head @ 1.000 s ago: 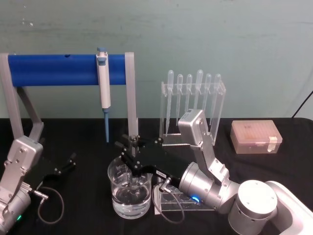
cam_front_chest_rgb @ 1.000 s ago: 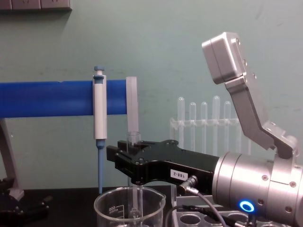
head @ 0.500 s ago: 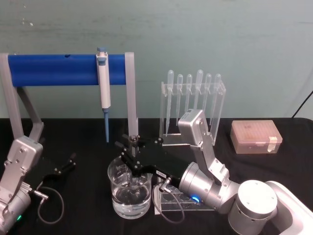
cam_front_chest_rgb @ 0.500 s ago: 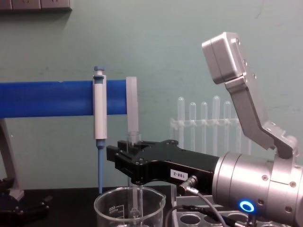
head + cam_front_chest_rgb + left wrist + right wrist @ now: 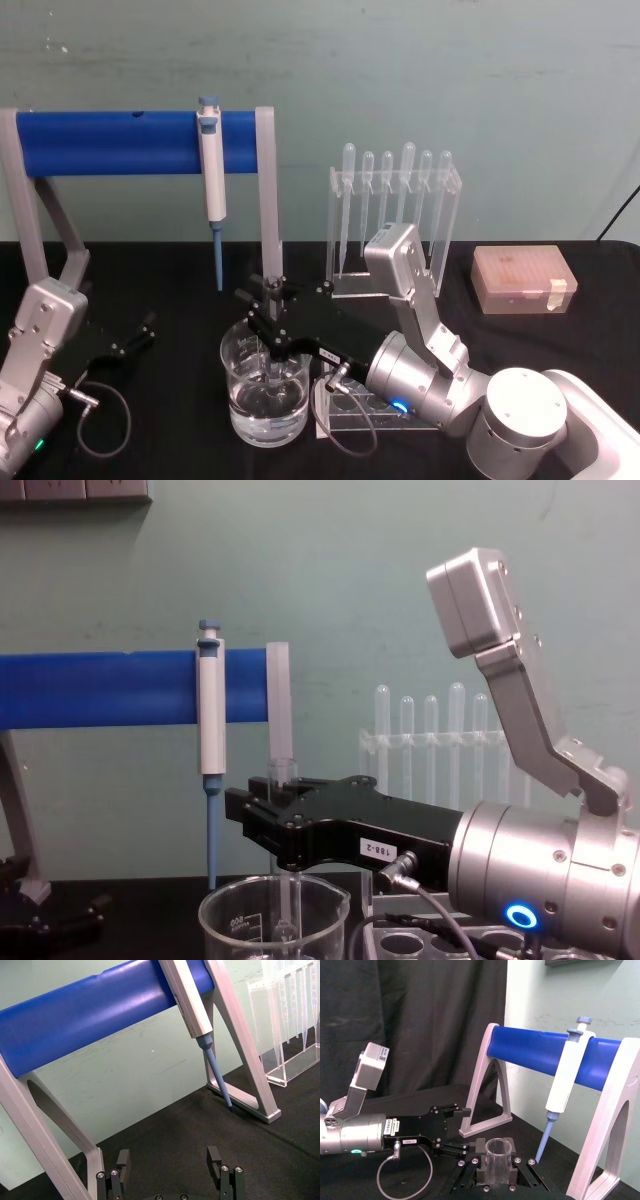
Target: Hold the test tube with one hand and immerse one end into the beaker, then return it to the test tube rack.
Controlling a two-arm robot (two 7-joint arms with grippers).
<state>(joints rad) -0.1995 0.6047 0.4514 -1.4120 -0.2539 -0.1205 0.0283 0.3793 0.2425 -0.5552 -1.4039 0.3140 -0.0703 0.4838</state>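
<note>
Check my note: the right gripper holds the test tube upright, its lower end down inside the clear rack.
Not the rack: the right gripper holds the test tube upright, its lower end down inside the beaker, as the chest view shows. The left gripper sits parked, open, at the left of the table.

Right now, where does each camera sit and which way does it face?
Head: up high, facing forward and down at the beaker; both arms show, right gripper above it.
Chest: lower, facing straight forward; right arm shows large, holding the test tube.
Left wrist: on the left arm, facing the pipettor; open left gripper shows.
Right wrist: on the right arm, facing the pipettor too; right gripper shows.
Head and chest share the test tube in the beaker.
</note>
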